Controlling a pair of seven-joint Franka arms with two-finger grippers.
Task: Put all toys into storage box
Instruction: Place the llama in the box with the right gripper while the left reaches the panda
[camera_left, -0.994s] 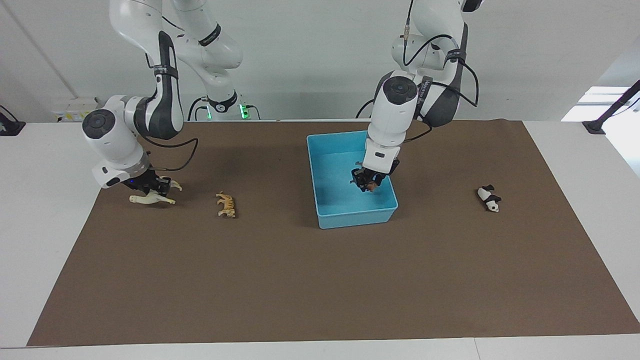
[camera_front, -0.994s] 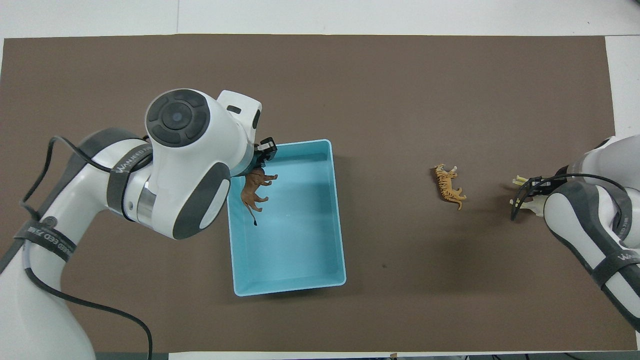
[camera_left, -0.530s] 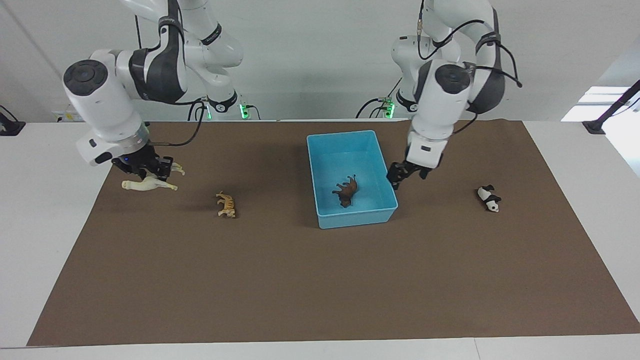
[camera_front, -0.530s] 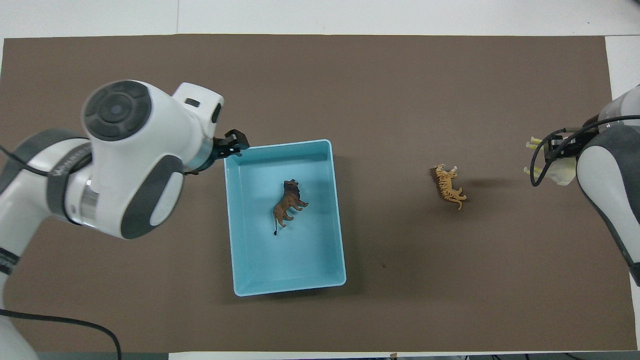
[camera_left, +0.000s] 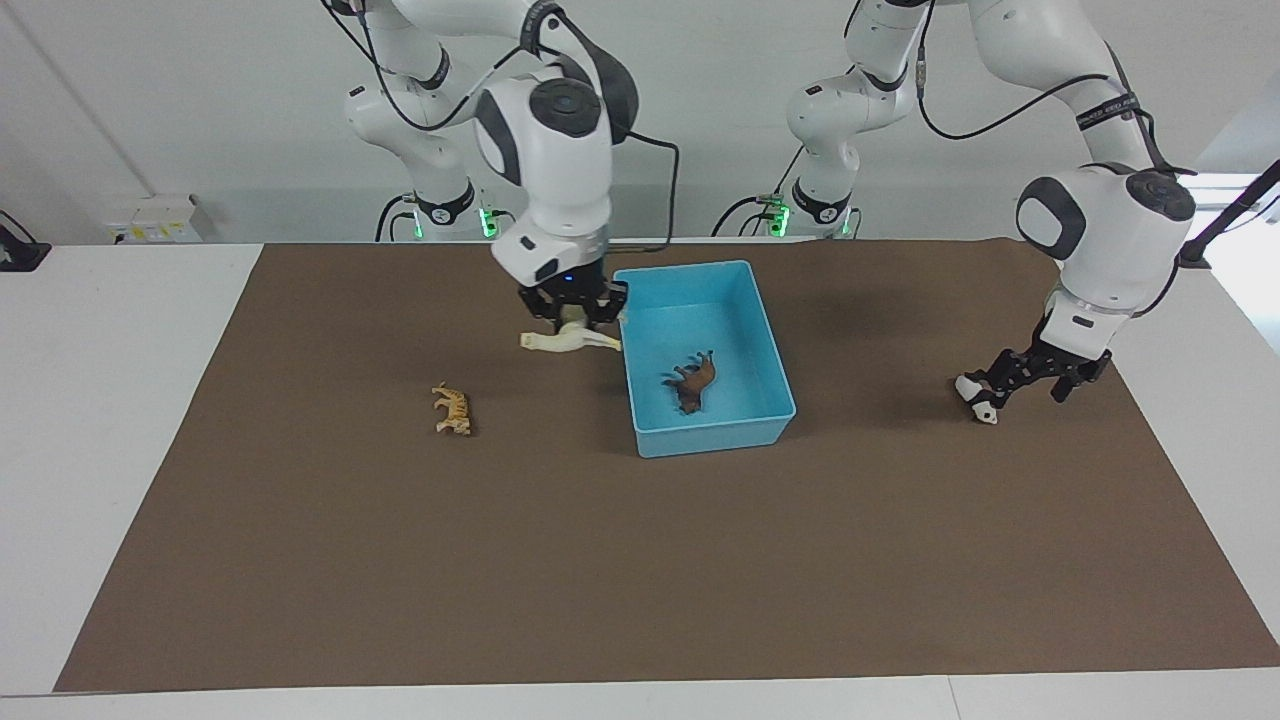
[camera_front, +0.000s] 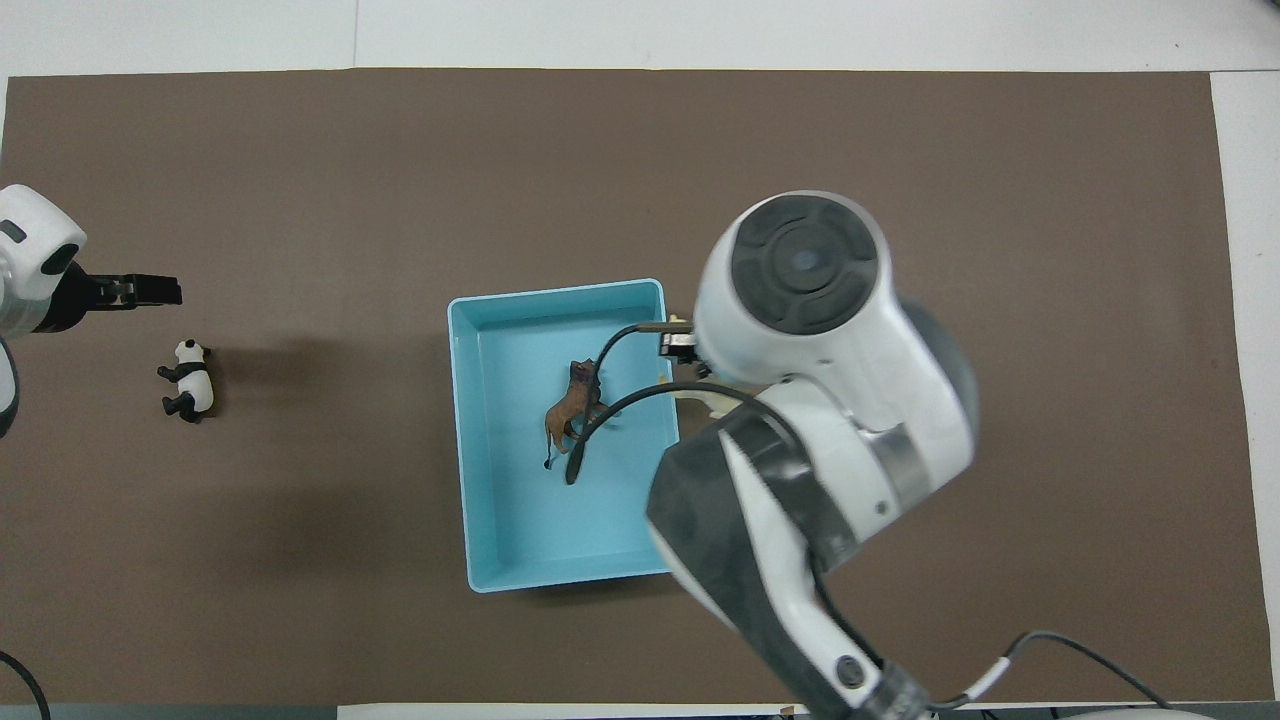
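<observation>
The scene is bright and evenly lit, with soft light from above. Shadows on the matte brown table mat (camera_left: 640, 560) are faint and diffuse: one dark patch lies beside the small black-and-white plastic panda figurine (camera_front: 188, 392), another beside the light blue rectangular plastic storage box (camera_left: 716, 435). There is no strong glare. Both views are sharp, and the edges look straight.

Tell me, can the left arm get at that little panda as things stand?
Probably yes. The left gripper hangs open just over the panda, which lies alone on the brown mat with nothing beside it to block the fingers.
</observation>
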